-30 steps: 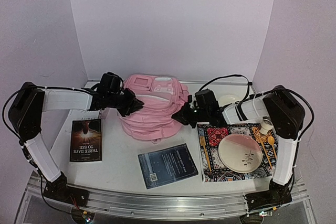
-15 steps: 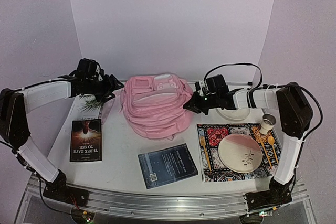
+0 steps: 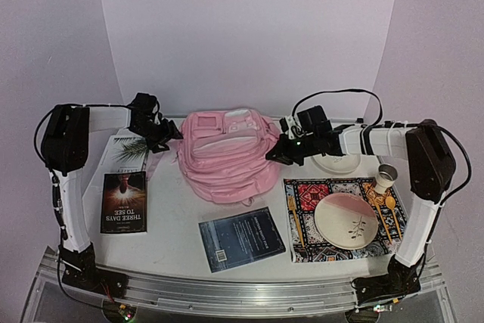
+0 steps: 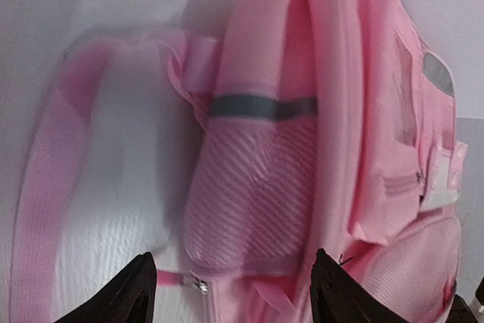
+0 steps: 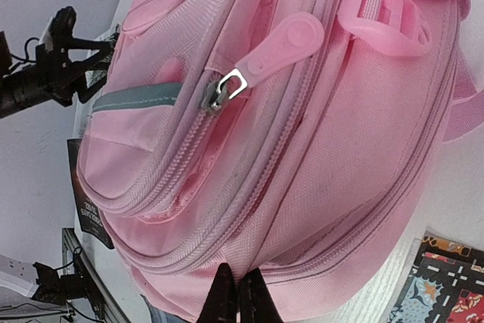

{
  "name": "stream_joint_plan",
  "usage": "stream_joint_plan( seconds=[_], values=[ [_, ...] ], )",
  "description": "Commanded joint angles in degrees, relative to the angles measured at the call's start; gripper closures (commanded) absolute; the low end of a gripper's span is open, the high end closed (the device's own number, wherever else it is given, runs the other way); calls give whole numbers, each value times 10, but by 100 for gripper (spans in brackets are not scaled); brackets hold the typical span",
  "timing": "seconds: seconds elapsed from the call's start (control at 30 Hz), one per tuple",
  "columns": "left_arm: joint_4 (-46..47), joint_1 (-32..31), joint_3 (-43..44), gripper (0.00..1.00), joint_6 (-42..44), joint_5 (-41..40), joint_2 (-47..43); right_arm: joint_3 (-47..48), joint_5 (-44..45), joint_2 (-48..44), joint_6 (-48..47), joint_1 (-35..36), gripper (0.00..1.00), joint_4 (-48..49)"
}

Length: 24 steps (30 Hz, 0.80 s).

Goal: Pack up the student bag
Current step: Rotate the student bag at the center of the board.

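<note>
The student bag (image 3: 225,158), a soft pink backpack, lies at the back middle of the table. My left gripper (image 3: 171,134) hovers open just left of it, touching nothing. In the left wrist view the bag's mesh side pocket (image 4: 249,209) and a strap (image 4: 45,209) lie beyond the left gripper (image 4: 231,293), whose jaws stand wide apart. My right gripper (image 3: 271,156) is at the bag's right side. In the right wrist view the right gripper (image 5: 235,287) is shut on a fold of the bag's fabric (image 5: 355,134) below a zip with a long pink pull (image 5: 280,51).
A dark book titled "Three Days to See" (image 3: 124,200) lies front left, with a white book (image 3: 130,153) behind it. A dark blue book (image 3: 242,238) lies front centre. At the right, a patterned mat (image 3: 306,194) holds a plate (image 3: 345,219), a cup (image 3: 386,178) and wooden cutlery (image 3: 387,211). A white dish (image 3: 336,163) sits behind.
My left gripper has let go of the bag, opened and drawn back to the left. The bag has stayed about where it was. My right gripper stays shut on it.
</note>
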Motion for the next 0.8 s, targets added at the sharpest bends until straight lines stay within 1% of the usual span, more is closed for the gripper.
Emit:
stream_joint_plan(
  seconds=[0.0,0.1,0.2,0.27,0.47,0.53,0.63,0.77],
  values=[
    [-30,36,84,29,41,-12,60,37,-19,-48,-30,2,100,14],
    [-37,41,130,30,45,10,102,45,-21,-42,-35,2,100,9],
    [-37,41,165,34,34,65,141,56,-25,-34,-36,2,100,4],
    [-37,40,173,37,29,94,156,63,-27,-29,-37,1,100,1],
    [-34,28,177,37,36,141,158,89,-23,-15,-51,1,100,-12],
    [-34,24,178,42,36,151,161,98,-21,-10,-55,1,100,-16],
    [-33,22,165,59,37,165,150,117,-8,-2,-64,2,100,-25],
    [-29,21,128,95,42,165,98,155,24,8,-89,0,100,-48]
  ],
)
